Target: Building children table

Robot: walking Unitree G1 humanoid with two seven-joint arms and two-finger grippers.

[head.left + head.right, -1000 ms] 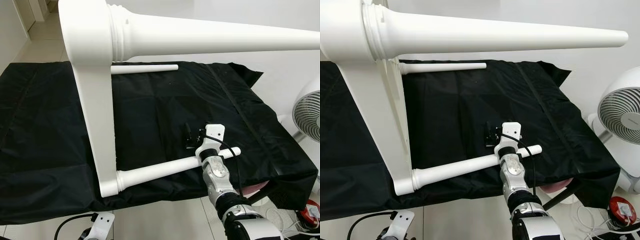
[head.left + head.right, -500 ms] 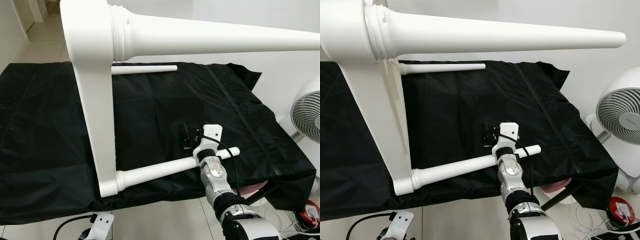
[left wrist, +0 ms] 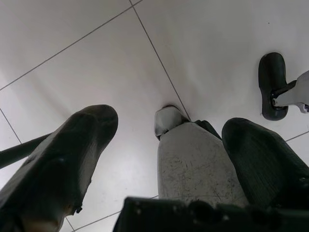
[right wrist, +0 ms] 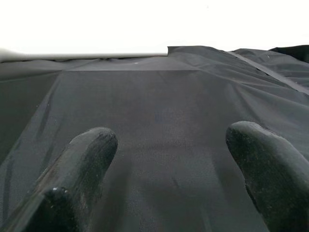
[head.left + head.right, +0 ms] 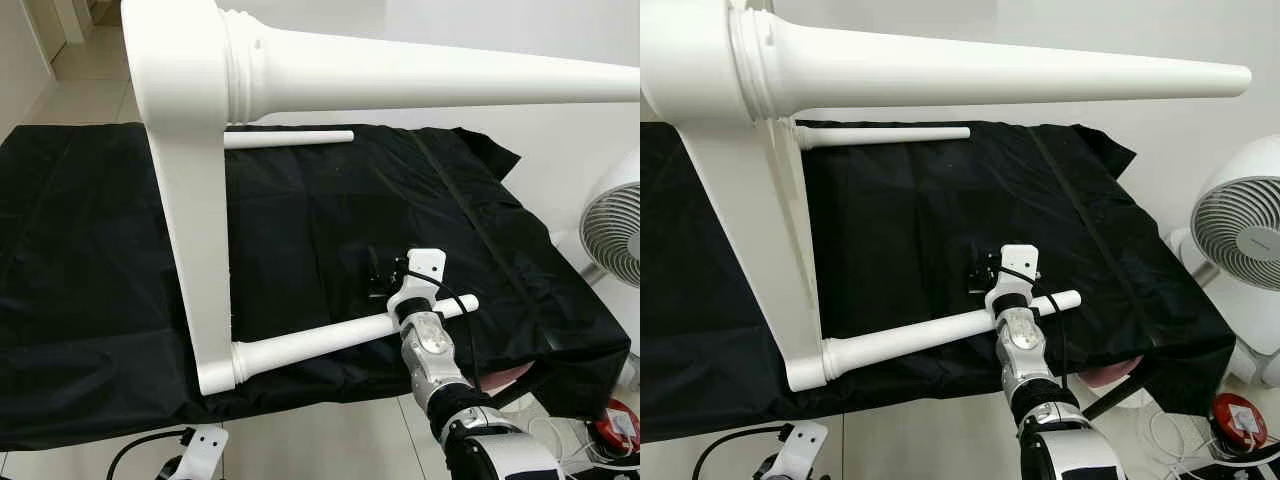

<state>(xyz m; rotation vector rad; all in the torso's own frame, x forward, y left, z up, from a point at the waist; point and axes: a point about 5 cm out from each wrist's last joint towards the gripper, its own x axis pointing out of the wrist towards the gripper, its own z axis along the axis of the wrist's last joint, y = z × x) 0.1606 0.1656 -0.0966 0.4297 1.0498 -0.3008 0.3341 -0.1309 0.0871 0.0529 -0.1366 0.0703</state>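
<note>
The white children's table lies on its side on a black cloth (image 5: 90, 250). Its flat top panel (image 5: 190, 210) stands on edge, and three tapered legs point right: a close one high up (image 5: 430, 80), a far one (image 5: 290, 138) and a low one (image 5: 320, 345) resting on the cloth. My right gripper (image 5: 378, 272) reaches over the outer end of that low leg, its wrist crossing it. The fingers (image 4: 82, 154) are open above bare cloth with nothing between them. My left gripper (image 3: 169, 123) hangs low, open, over the tiled floor.
A white fan (image 5: 620, 220) stands to the right of the cloth-covered surface. Cables and a red object (image 5: 615, 420) lie on the floor by the near right corner. My own foot (image 3: 193, 164) and a black caster (image 3: 271, 84) are below the left gripper.
The whole picture has shifted a little, so the camera moved. My right gripper holds its place over the low leg, and the table has not moved.
</note>
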